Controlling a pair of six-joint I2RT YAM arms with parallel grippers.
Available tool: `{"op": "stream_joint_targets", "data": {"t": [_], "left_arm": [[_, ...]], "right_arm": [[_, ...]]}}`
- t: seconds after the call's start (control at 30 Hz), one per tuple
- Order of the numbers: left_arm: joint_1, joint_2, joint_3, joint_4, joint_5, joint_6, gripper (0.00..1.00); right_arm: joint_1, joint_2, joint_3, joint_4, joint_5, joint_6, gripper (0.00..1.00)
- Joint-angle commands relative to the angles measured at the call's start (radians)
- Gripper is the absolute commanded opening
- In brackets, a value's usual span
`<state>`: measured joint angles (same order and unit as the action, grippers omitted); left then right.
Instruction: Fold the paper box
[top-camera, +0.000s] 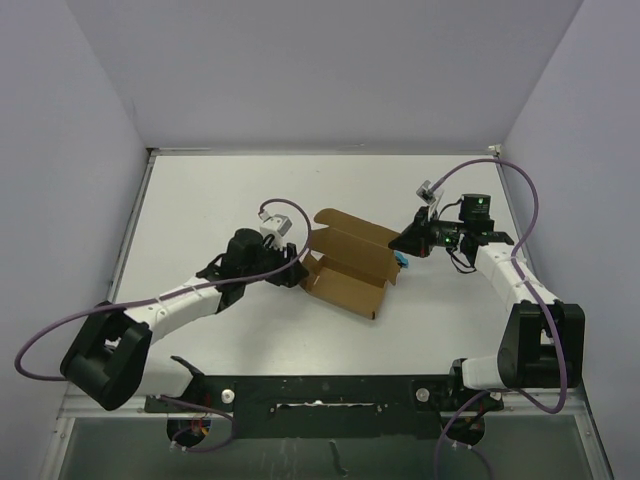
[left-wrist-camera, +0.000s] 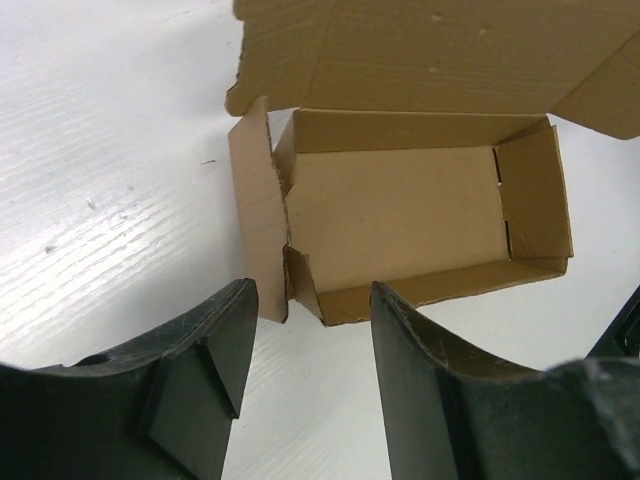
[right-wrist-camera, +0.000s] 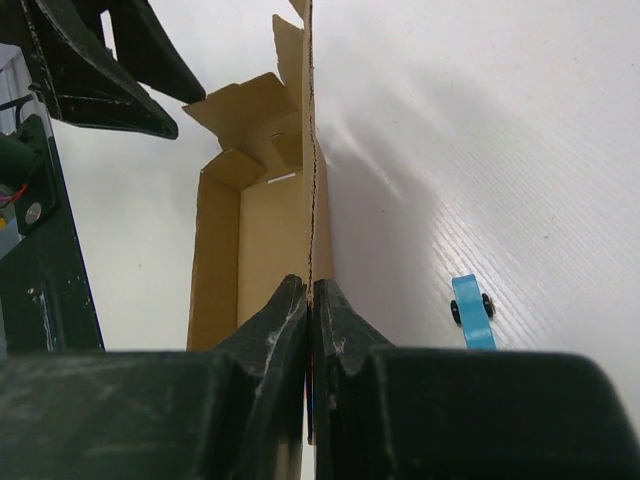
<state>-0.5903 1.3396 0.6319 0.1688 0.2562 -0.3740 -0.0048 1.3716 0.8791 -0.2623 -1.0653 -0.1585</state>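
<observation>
Plain brown cardboard paper box (top-camera: 345, 270) sits half-folded on white worktop (top-camera: 230, 190), lid flap open, one upright wall clenched between the right jaws, its near corner just ahead of the released, parted left jaws.

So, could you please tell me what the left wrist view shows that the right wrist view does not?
Left wrist only: the paper box as a whole open tray from above, its broad lid flap beyond. Right wrist only: the right jaws shut on a thin upright cardboard panel, and a small blue object on the table beside the box. Both: the brown box, the white table, and the left jaws standing apart near it.
</observation>
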Motion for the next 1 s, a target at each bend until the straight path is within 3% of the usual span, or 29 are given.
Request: {"op": "stream_joint_targets", "data": {"t": [0.0,0.23,0.33,0.53,0.97], "left_arm": [[0.048,-0.108,-0.012,0.033,0.033,-0.034,0.48],[0.193,-0.232,-0.070,-0.006,0.038,-0.084,0.49],[0.227,-0.237,-0.085,-0.023,0.019,-0.106,0.43],[0.226,-0.083,-0.066,0.016,0.077,-0.121,0.36],[0.132,0.184,0.002,0.196,0.123,-0.182,0.40]], "right_arm": [[0.006,-0.002,0.011,0.013,-0.010,-0.015,0.00],[0.006,-0.002,0.012,0.011,-0.016,-0.019,0.00],[0.007,-0.002,0.015,0.009,-0.017,-0.021,0.00],[0.006,-0.002,0.014,0.008,-0.021,-0.024,0.00],[0.008,-0.002,0.014,0.008,-0.030,-0.027,0.00]]}}
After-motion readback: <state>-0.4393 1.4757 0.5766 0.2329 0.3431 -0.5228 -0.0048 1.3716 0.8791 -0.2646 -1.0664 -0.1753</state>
